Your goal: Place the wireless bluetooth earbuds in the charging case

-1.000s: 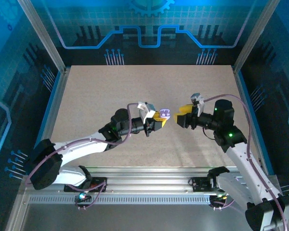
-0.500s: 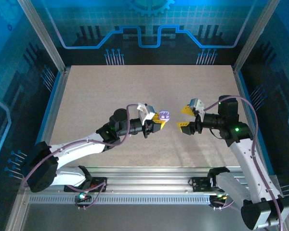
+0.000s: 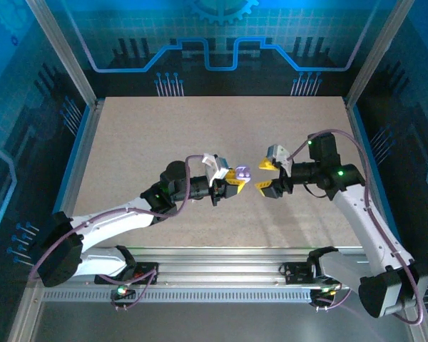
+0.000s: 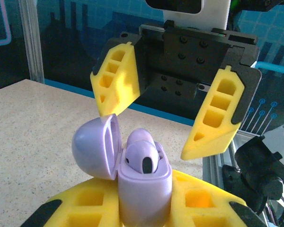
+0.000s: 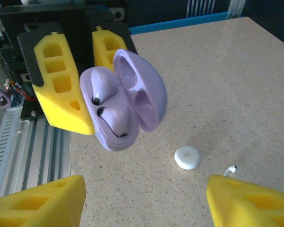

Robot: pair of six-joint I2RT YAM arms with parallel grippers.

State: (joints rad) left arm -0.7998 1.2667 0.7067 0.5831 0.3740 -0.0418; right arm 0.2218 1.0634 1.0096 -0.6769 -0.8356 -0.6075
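My left end effector [image 3: 238, 178] is clamped on the open lavender charging case [image 5: 114, 124], held above mid-counter [image 3: 164, 128] with its earbuds [image 5: 104, 86] seated. My right end effector [image 3: 262, 177] gapes empty just to its right. Next, I reckon, press the lid [image 5: 143, 90] shut gently.

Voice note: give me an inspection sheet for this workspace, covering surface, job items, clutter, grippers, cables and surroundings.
Surface: speckled beige tabletop, no damage seen.
Job's things: lavender charging case held in the air, lid open, earbuds seated inside; one white earbud lies on the table, partly hidden.
Clutter: small white disc near that earbud, not touching it.
Grippers: left gripper shut on the case; right gripper open, empty, facing it.
Cables: purple cables run along both arms.
Surroundings: blue patterned walls, aluminium frame.
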